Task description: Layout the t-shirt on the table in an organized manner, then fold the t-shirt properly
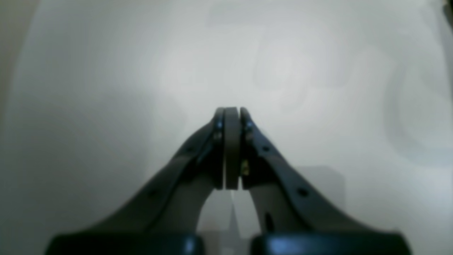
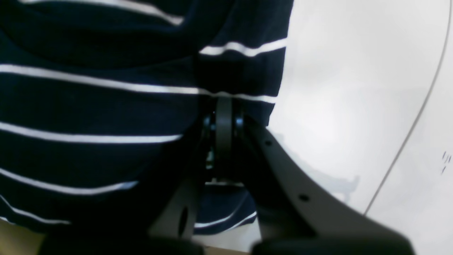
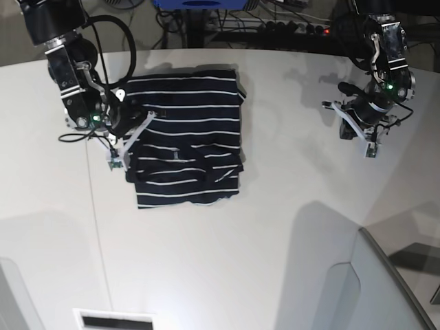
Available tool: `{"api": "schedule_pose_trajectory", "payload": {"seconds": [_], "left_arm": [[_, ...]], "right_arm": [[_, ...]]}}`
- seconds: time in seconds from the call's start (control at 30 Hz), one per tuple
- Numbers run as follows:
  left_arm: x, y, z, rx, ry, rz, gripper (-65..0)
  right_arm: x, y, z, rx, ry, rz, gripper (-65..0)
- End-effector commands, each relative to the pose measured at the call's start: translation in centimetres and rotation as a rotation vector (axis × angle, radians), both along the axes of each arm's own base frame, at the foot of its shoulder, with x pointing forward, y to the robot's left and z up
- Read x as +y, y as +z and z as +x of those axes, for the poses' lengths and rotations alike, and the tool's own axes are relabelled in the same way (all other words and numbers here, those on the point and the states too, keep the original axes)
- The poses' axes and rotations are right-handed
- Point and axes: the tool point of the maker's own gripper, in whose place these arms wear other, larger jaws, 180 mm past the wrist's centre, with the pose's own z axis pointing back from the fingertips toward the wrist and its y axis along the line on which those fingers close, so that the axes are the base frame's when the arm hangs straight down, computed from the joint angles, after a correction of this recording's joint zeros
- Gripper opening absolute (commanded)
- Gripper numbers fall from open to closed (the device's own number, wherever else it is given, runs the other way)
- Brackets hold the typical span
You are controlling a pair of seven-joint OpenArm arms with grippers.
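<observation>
The t-shirt [image 3: 185,137], dark navy with thin white stripes, lies as a folded rectangle on the white table [image 3: 275,240], left of centre in the base view. My right gripper [image 3: 146,118] is shut, with its tips resting at the shirt's left edge. In the right wrist view the closed fingertips [image 2: 224,102] press against the striped t-shirt [image 2: 88,106]; no pinched fold shows. My left gripper [image 1: 231,110] is shut on nothing over bare table [image 1: 106,71]. In the base view the left gripper [image 3: 337,108] hovers far right of the shirt.
A thin seam line [image 2: 407,141] crosses the table left of the shirt. A grey panel [image 3: 385,289] stands at the near right corner. Cables and a power strip [image 3: 289,24] lie beyond the far edge. A white slotted plate [image 3: 113,320] sits at the front.
</observation>
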Motion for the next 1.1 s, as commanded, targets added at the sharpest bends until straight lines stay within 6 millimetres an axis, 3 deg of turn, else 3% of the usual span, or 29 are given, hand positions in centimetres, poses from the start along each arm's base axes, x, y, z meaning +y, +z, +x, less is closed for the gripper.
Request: {"api": "schedule_pose_trajectory", "payload": {"seconds": [0.0, 0.1, 0.2, 0.3, 0.37, 0.63, 0.9, 1.07], "left_arm": [[0.5, 1.2, 0.9, -0.046, -0.002, 0.01, -65.0], [0.2, 2.1, 1.3, -0.085, -0.009, 0.011, -65.0], [-0.5, 3.6, 1.1, -0.151, -0.038, 0.018, -65.0], [-1.0, 4.9, 0.0, -0.195, -0.063, 0.033, -65.0], [-1.2, 5.3, -1.3, -0.211, -0.079, 0.04, -65.0], [-3.7, 6.5, -7.3, -0.193, -0.165, 0.04, -65.0], [-4.0, 4.5, -12.9, -0.056, -0.171, 0.026, -65.0], [-4.4, 2.8, -16.5, 0.032, -0.138, -0.001, -65.0]], "right_arm": [[-0.2, 1.1, 0.6, -0.024, -0.016, 0.001, -65.0], [-1.3, 4.0, 2.3, -0.122, -0.13, 0.014, -65.0], [-2.8, 9.0, 4.3, -0.303, -0.201, 0.043, -65.0], [-4.7, 12.7, 4.4, -0.421, -0.2, 0.03, -65.0], [-6.0, 13.7, 3.7, -0.446, -0.163, -0.003, -65.0], [-10.0, 10.9, -2.4, -0.321, -0.1, -0.097, -65.0], [-15.3, 8.9, -9.7, -0.166, -0.137, -0.194, -65.0], [-15.9, 7.8, -15.0, -0.038, -0.035, -0.204, -65.0]]}}
